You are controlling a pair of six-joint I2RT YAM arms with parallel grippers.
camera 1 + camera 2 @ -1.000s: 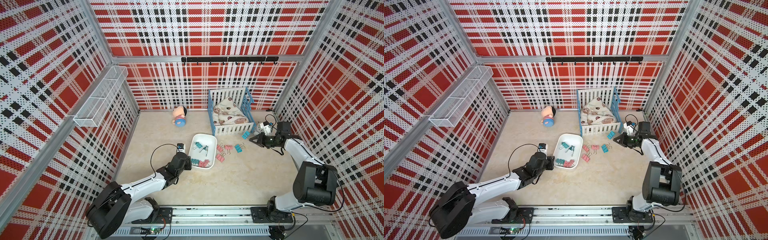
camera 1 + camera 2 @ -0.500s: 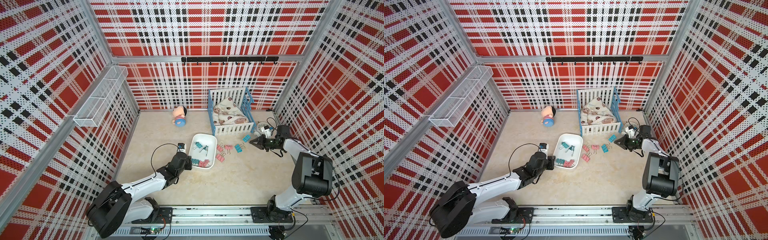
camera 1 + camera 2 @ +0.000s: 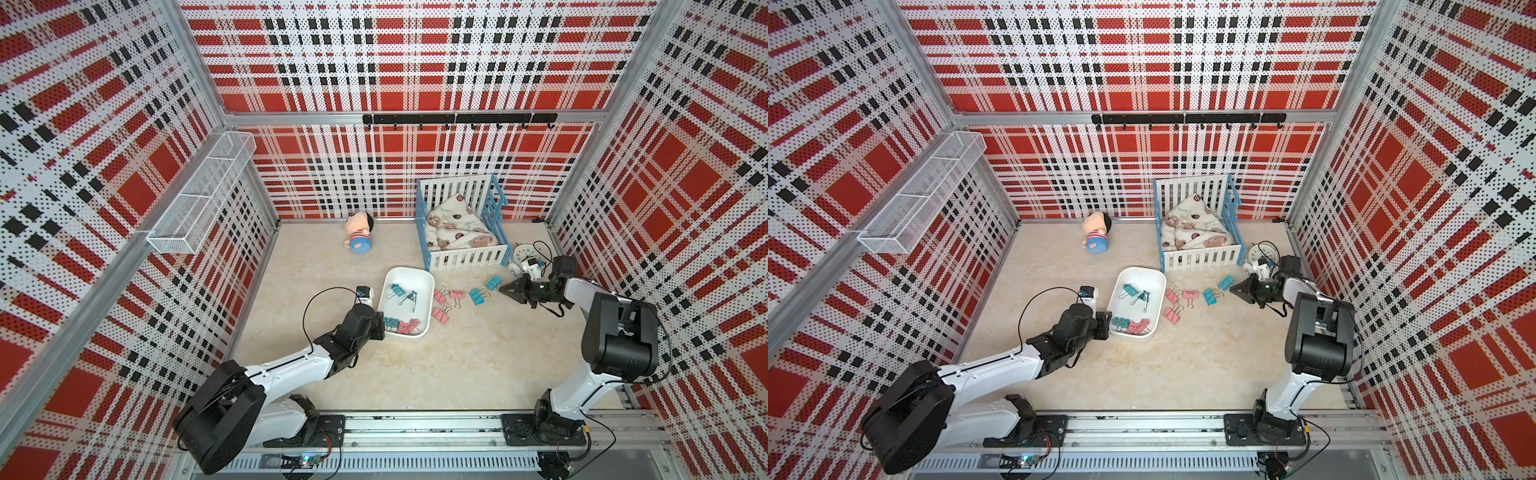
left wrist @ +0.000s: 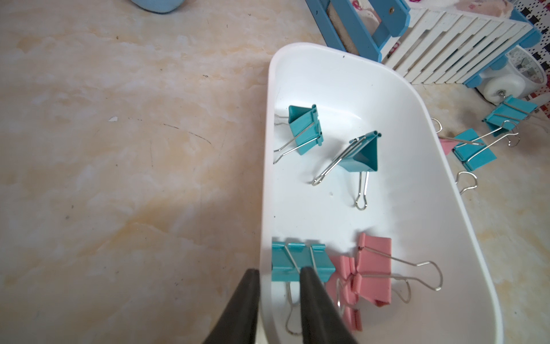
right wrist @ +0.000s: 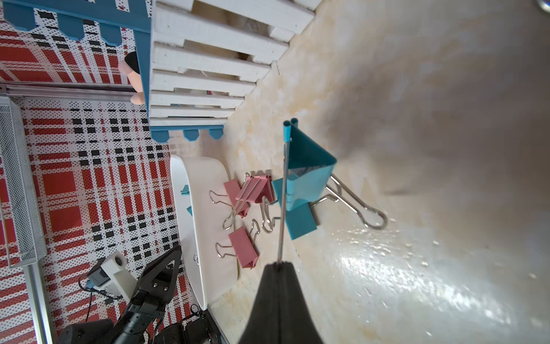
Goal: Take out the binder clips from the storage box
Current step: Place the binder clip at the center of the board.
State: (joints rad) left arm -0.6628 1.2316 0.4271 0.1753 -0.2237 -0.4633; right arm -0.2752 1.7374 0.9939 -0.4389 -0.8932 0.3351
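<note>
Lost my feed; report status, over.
Left gripper straddling storage box wall. Right gripper shut on teal binder clip handle. Several clips in box. Nothing blocking.

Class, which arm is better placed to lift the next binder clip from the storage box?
Probably left: the left gripper straddles the storage box wall, one finger by a teal clip inside. The right gripper is shut on the handle of another teal clip, outside the box.

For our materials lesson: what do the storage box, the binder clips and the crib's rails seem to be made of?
Storage box: probably plastic, smooth glossy white, moulded rounded corners. Binder clips: likely painted sheet metal, thin folded teal or pink bodies; their wire handles are shiny bare metal. Crib rails: look like painted wood, flat matt slats.
</note>
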